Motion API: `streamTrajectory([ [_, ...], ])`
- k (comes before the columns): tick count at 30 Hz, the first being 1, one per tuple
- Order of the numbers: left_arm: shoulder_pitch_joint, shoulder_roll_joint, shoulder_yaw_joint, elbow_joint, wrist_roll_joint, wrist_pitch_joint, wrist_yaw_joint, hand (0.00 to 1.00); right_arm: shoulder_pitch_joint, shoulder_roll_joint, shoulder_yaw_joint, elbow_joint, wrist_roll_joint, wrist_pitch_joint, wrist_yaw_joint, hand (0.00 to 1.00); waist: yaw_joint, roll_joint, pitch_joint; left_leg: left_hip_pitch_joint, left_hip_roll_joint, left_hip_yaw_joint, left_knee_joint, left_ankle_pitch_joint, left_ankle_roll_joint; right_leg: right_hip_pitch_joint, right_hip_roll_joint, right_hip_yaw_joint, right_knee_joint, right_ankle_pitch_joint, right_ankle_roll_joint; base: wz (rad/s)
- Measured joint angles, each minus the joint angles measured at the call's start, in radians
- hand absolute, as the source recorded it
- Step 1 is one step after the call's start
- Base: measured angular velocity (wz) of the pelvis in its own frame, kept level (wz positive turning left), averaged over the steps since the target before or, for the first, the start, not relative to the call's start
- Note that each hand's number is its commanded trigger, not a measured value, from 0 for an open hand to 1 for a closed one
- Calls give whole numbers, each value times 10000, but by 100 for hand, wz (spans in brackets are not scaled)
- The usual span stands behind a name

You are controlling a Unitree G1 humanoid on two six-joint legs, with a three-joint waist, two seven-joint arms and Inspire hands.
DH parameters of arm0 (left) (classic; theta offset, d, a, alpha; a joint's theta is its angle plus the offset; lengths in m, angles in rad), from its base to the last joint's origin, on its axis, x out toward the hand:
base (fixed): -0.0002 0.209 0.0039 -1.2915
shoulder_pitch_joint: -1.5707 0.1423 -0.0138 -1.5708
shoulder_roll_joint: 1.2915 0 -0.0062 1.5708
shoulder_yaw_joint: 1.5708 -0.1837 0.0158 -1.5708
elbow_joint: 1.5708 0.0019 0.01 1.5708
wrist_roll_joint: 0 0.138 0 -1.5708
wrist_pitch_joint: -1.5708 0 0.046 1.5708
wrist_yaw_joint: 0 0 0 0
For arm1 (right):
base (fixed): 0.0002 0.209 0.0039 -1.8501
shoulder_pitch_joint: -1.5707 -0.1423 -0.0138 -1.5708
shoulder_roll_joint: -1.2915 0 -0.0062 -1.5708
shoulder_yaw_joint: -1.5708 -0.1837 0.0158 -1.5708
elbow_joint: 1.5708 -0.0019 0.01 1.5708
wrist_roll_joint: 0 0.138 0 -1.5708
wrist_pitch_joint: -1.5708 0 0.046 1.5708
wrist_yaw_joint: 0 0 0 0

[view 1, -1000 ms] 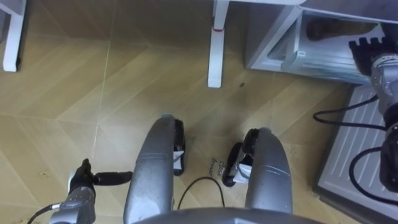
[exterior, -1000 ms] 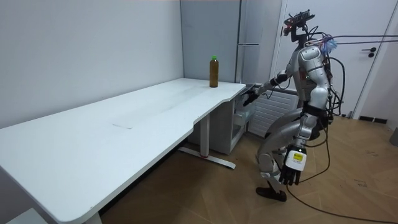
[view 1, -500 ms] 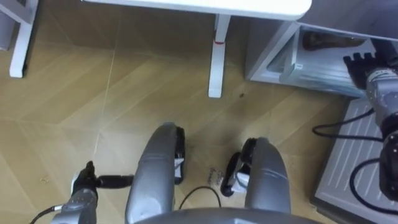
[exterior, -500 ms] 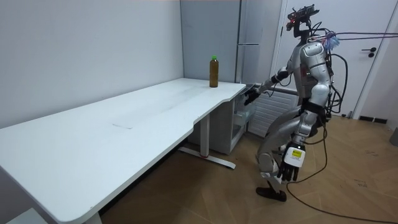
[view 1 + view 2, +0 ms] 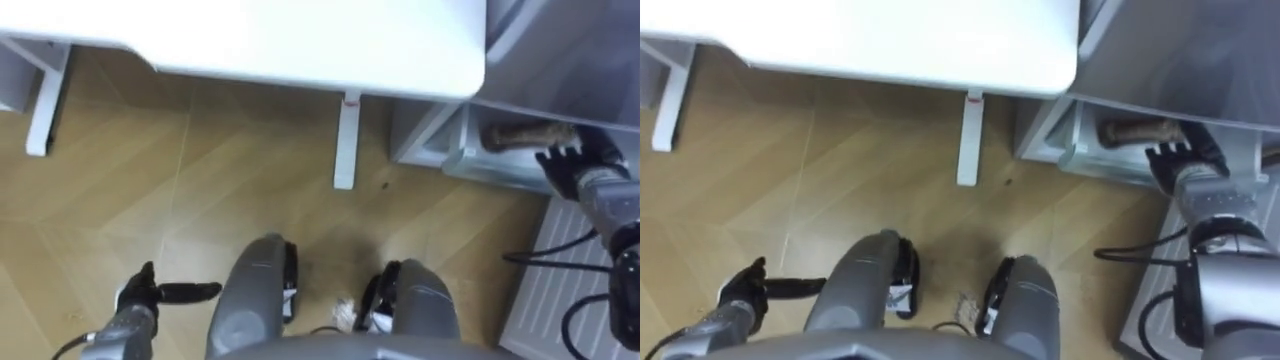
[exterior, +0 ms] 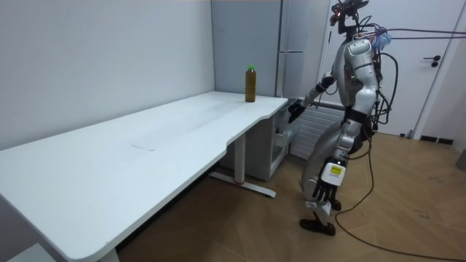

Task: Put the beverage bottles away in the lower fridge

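Where things rest: long white angled desk surface [image 6: 145,138], carrying an upright brown-filled plastic bottle with a green cap [image 6: 250,83] at its far corner.
Fridge: tall grey metal fridge [image 6: 295,29] just behind that corner; its lower compartment [image 5: 470,150] is open in front of the robot, which stands on the wooden floor [image 5: 200,180] facing it.
Door: white ribbed inner panel [image 5: 540,300] swung out at the robot's right.
Bottle on surface: probably fairly heavy if full, stiff enough to squeeze, smooth and a little slippery. It is best taken round the middle of the body, below the cap, and kept upright.
Drink in fridge: brownish long shape [image 5: 525,135] lying on its side in the lower compartment, probably a bottle already stowed; it could roll.
Right hand: right hand [image 5: 572,165] just beside that shape, fingers straight, released, holding nothing.
Left hand: left hand [image 5: 140,297] low by the left leg, relaxed and empty.
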Motion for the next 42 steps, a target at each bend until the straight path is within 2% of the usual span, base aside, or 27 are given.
streamTrajectory([
  [1, 129, 3, 29, -13, 14, -4, -94, 0, 310, 64, -7, -8, -181, -1, 248, 0, -124, 18, -58, 336, -44, -74, -290, 38, -19, 399, 9, -126, -338, 43, 43, 12],
  [4, 470, -31, 97, -1, 11, -99, -349, 0, 1094, 126, -78, -118, -689, -10, 885, 0, -306, -4, -114, 1352, -127, -77, -1194, 197, -50, 1444, 143, -171, -1317, 272, 179, 1],
  [5, 656, -70, 253, 0, 17, -150, -436, 0, 1381, 160, -80, -127, -852, -12, 1054, 0, -375, -21, -175, 1776, -127, -69, -1577, 267, -81, 1882, 217, -216, -1757, 402, 200, -7],
  [6, 714, -75, 298, 0, 18, -152, -475, 0, 1518, 161, -80, -142, -881, -11, 1140, 0, -406, -34, -195, 1972, -124, -63, -1757, 310, -91, 2097, 249, -249, -1968, 473, 208, -7],
  [7, 809, -83, 413, 6, 29, -158, -564, 0, 1801, 161, -86, -147, -927, -12, 1344, 0, -461, -81, -248, 2388, -122, -37, -2162, 412, -112, 2513, 318, -295, -2437, 615, 222, 0],
  [8, 923, -80, 443, 18, 19, -216, -583, 0, 2116, 162, -99, -183, -952, -20, 1529, 0, -601, -105, -340, 2771, -115, -63, -2533, 518, -133, 2980, 405, -399, -2900, 781, 241, 0],
  [9, 992, -78, 450, 15, 27, -256, -589, 0, 2291, 166, -98, -283, -954, -20, 1605, 0, -627, -119, -382, 2978, -118, -81, -2705, 576, -157, 3196, 472, -405, -3154, 878, 254, 0],
  [12, 1296, -79, 561, 21, 104, -296, -628, 0, 3117, 300, -100, -692, -923, -35, 2026, 0, -713, -228, -446, 4088, -127, -15, -3824, 895, -230, 4353, 694, -444, -4421, 1316, 277, -7],
  [15, 1586, -264, 902, 0, 102, -300, -637, 0, 3793, 626, -418, -1092, -1011, -41, 2162, 0, -783, -241, -431, 4837, -104, 0, -4378, 993, -294, 5215, 892, -465, -5299, 1579, 287, -2],
  [17, 1840, -489, 1189, -31, 101, -311, -632, 0, 4306, 975, -718, -1529, -1102, -78, 2167, 0, -922, -169, -422, 5164, -98, -29, -4549, 996, -300, 5589, 963, -538, -5717, 1701, 323, 5],
  [20, 2020, -608, 1203, -22, 102, -324, -541, 0, 4931, 1303, -759, -1898, -1058, -90, 2294, 0, -918, -60, -423, 5283, -109, -27, -4629, 995, -301, 5789, 974, -592, -5929, 1770, 341, 0],
  [23, 2116, -688, 1205, -22, 104, -325, -536, 0, 5042, 1538, -758, -1555, -1280, -127, 2505, 0, -1007, 87, -352, 5498, -139, -85, -4730, 999, -295, 6062, 980, -676, -6081, 1835, 364, 5],
  [25, 2140, -767, 1265, -6, 119, -325, -513, 0, 5155, 1727, -761, -1275, -1554, -134, 2581, 0, -1013, 79, -300, 5753, -155, -92, -4842, 1001, -294, 6299, 980, -689, -6133, 1841, 376, 4],
  [29, 2147, -935, 1609, -17, 191, -343, -554, 0, 5291, 2193, -761, -1131, -2864, -130, 2623, 0, -1150, 163, -334, 5795, -165, -158, -4966, 1029, -308, 6415, 987, -739, -6129, 1841, 376, 3],
  [34, 2194, -960, 1600, 15, 183, -351, -544, 0, 5667, 2366, -674, -628, -2996, -104, 2589, 0, -1175, 188, -351, 5834, -178, -279, -4970, 1051, -316, 6501, 986, -908, -6135, 1842, 375, 8],
  [37, 2322, -970, 1601, 16, 185, -350, -543, 0, 5811, 2382, -674, -388, -3093, -52, 2591, 0, -1187, 222, -319, 5962, -184, -300, -5000, 1055, -319, 6641, 986, -932, -6167, 1843, 376, 2],
  [38, 2378, -976, 1616, 17, 188, -349, -532, 0, 5832, 2383, -697, -300, -3264, -46, 2612, 0, -1216, 239, -346, 6001, -193, -312, -5013, 1055, -319, 6692, 986, -940, -6212, 1844, 378, 0],
  [39, 2376, -988, 1652, 32, 188, -349, -523, 0, 5801, 2382, -731, -205, -3476, -46, 2622, 0, -1226, 233, -343, 6031, -204, -321, -5016, 1055, -319, 6741, 986, -945, -6256, 1847, 379, 0],
  [42, 2310, -1088, 1960, 182, 195, -358, -508, 0, 5744, 2384, -714, 100, -5606, -49, 2643, 0, -1208, 219, -352, 6168, -224, -331, -5099, 1082, -320, 6874, 987, -950, -6318, 1863, 386, 0],
])
